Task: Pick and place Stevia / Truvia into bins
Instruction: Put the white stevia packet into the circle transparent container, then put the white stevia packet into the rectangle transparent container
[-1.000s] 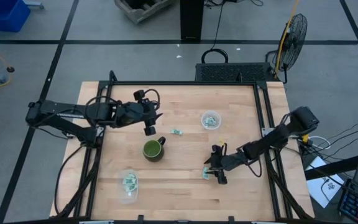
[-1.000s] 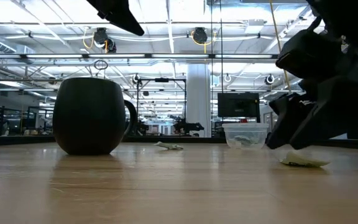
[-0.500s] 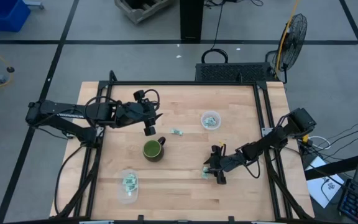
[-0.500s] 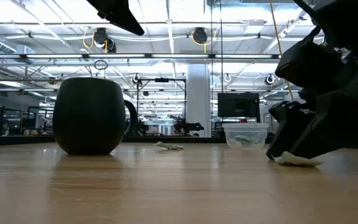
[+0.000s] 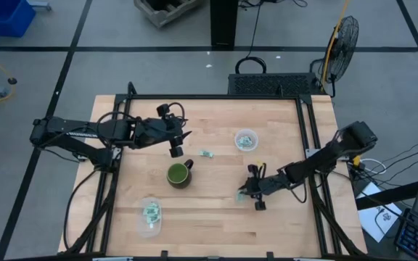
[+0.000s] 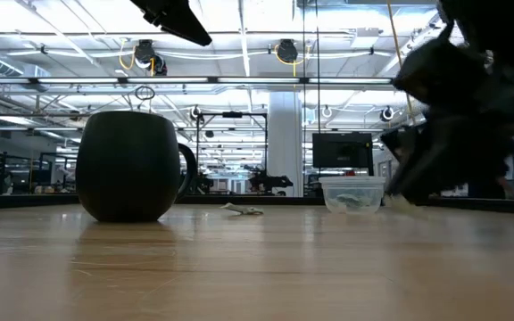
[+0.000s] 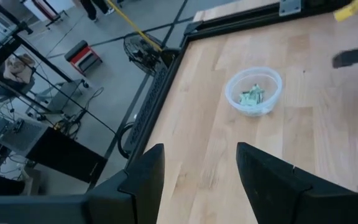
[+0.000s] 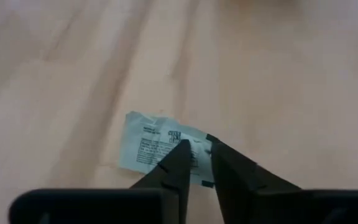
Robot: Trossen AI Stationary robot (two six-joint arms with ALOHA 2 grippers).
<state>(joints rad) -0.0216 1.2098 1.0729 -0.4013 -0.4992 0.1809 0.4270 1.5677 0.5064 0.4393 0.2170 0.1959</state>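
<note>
My right gripper is shut on a pale green and white Stevia / Truvia sachet, near the table's right middle. In the low view it is a blurred dark shape above the wood. Another sachet lies flat on the table, right of the mug. One clear bin with sachets in it stands at the far right. A second bin with sachets is at the near left. My left gripper hangs open above the table, behind the mug, holding nothing. My right gripper pinches the sachet between its two fingertips at one long edge, close to a corner. The rest of the sachet sticks out flat beyond the fingers. The low view shows no sachet left on the wood under the gripper, so it is lifted clear.
A dark green mug with its handle to the right stands mid-table, between the two bins. Dark metal rails frame the table's sides. A fan and a black crate stand on the floor beyond the far edge.
My right gripper has shut on the sachet that lay on the table under it, then gone up, taking the sachet off the wood. The left arm has kept still.
</note>
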